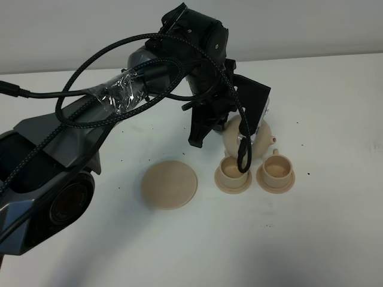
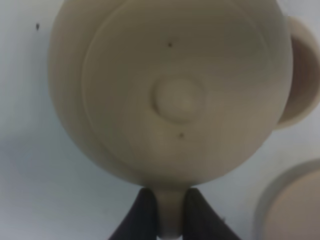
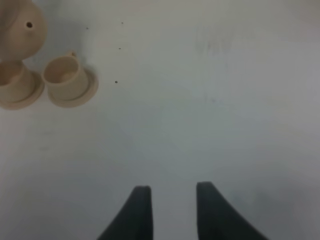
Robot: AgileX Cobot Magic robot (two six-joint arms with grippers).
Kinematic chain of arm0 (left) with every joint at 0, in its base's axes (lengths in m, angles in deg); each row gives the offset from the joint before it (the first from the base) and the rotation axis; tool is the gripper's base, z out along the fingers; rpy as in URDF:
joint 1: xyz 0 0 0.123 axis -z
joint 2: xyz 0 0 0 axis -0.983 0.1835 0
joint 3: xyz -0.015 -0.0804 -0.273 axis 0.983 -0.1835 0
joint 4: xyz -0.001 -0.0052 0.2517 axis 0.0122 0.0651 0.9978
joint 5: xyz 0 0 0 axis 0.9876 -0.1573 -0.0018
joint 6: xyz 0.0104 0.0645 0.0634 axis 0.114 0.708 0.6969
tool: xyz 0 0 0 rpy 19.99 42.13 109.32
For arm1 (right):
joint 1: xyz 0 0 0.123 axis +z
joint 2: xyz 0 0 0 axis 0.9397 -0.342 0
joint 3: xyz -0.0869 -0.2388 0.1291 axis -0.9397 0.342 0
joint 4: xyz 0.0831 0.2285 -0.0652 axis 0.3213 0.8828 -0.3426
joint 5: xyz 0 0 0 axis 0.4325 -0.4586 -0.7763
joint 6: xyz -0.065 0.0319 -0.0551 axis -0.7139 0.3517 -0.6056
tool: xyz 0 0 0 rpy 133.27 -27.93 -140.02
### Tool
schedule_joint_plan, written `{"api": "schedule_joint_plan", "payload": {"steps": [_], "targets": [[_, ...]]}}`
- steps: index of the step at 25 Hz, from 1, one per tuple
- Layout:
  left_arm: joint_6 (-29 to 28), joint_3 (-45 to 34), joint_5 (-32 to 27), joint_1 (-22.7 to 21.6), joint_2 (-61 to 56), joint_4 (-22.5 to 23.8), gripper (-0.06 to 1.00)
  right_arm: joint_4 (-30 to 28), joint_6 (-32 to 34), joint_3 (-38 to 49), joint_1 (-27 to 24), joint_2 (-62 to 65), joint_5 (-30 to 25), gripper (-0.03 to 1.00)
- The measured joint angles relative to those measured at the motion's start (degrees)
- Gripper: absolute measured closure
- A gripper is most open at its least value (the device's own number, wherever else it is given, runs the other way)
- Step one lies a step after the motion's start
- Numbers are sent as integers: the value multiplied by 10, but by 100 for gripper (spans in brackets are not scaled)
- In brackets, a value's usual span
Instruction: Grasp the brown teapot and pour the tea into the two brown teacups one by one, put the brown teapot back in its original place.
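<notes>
The brown teapot (image 1: 258, 139) is off its saucer and sits just behind the two brown teacups, its spout (image 1: 274, 141) behind the right one. My left gripper (image 2: 170, 220) is shut on the teapot's loop handle, with the domed lid and knob (image 2: 178, 97) filling the left wrist view. Each on its small saucer, the left teacup (image 1: 234, 172) and right teacup (image 1: 275, 170) stand side by side. The wide flat saucer (image 1: 169, 183), the original place, lies bare to their left. My right gripper (image 3: 172, 210) is open over bare table, away from the teapot (image 3: 20, 25) and the cups (image 3: 65, 75).
The left arm (image 1: 209, 78) with its black cables reaches across the white table (image 1: 335, 227) from the left and hides the teapot's handle side in the high view. Small dark specks dot the tabletop.
</notes>
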Motion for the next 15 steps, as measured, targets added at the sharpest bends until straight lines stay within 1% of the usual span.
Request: {"api": "schedule_joint_plan", "payload": {"steps": [7, 9, 13, 15], "targets": [[0, 0, 37, 3, 0, 27, 82, 0, 0, 0, 0, 0, 0, 73], [0, 0, 50, 9, 0, 44, 82, 0, 0, 0, 0, 0, 0, 73], [8, 0, 70, 22, 0, 95, 82, 0, 0, 0, 0, 0, 0, 73], [12, 0, 74, 26, 0, 107, 82, 0, 0, 0, 0, 0, 0, 73]]}}
